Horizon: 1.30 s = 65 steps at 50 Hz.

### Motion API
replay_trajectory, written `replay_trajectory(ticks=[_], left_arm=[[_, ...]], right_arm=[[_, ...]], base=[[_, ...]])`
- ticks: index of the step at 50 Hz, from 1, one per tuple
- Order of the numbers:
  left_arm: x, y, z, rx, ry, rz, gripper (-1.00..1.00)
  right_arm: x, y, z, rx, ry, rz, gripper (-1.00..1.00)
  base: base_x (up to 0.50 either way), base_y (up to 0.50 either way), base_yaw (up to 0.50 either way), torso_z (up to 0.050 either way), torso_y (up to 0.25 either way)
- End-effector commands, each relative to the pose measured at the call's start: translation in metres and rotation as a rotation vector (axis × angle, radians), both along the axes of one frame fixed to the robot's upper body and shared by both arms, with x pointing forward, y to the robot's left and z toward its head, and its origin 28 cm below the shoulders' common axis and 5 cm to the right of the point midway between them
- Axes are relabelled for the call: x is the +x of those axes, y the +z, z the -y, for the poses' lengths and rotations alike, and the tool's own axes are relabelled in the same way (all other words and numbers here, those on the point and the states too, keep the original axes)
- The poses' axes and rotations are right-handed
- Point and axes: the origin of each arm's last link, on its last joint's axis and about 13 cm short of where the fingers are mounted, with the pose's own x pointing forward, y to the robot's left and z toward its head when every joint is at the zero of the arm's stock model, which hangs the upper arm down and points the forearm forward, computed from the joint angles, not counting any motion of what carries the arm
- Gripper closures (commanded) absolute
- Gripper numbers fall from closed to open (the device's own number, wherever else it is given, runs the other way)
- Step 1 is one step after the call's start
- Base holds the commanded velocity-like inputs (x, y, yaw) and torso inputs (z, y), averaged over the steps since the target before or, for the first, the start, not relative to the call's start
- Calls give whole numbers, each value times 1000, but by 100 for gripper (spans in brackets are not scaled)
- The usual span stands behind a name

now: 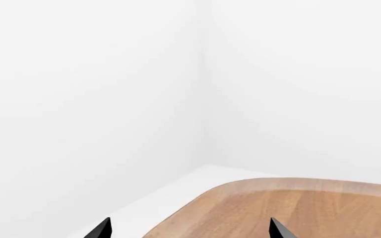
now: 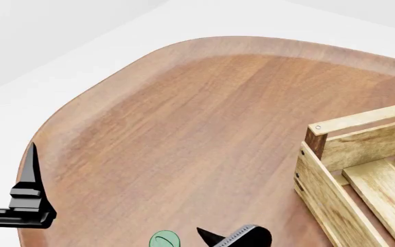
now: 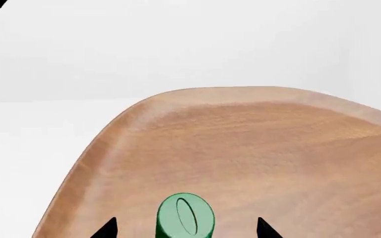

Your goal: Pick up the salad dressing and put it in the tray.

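In the right wrist view the salad dressing [image 3: 185, 216] shows its round green top between my right gripper's two black fingertips, with a gap on each side. In the head view the green top [image 2: 164, 240] sits at the table's near edge, just left of my right gripper [image 2: 233, 237]. My right gripper [image 3: 185, 230] is open but still short of it. The tray [image 2: 352, 175], a light wooden slat crate with a dark corner post, stands at the right. My left gripper [image 2: 29, 195] hangs over the table's left edge, open and empty; its tips [image 1: 189, 230] stand wide apart.
The brown wooden table [image 2: 204, 128] has rounded corners and a raised rim. White floor and walls lie beyond its far and left edges. The crate's near wall [image 2: 321, 206] stands close to the right of my right gripper.
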Motion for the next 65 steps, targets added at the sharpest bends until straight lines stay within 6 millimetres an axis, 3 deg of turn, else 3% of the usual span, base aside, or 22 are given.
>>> replay_trajectory(ticks=[1, 31, 52, 63, 64, 65], left_arm=[[0, -1, 0, 0, -1, -2, -100], [0, -1, 0, 0, -2, -2, -100], [-2, 1, -1, -1, 1, 5, -100], [-1, 1, -1, -1, 1, 5, -100], [-1, 1, -1, -1, 0, 5, -100], [-1, 1, -1, 0, 0, 6, -100]], right_arm=[[-3, -13, -3, -67, 65, -49, -100], [22, -26, -7, -82, -21, -89, -100], [29, -35, -20, -80, 50, -122, -100], [42, -44, -15, -70, -13, -132, -100], [44, -46, -14, -58, -31, -140, 100], [46, -46, -13, -52, -54, -136, 100]], base=[[0, 0, 0, 0, 0], [0, 0, 0, 0, 0], [0, 0, 0, 0, 0], [0, 0, 0, 0, 0], [0, 0, 0, 0, 0], [0, 0, 0, 0, 0]])
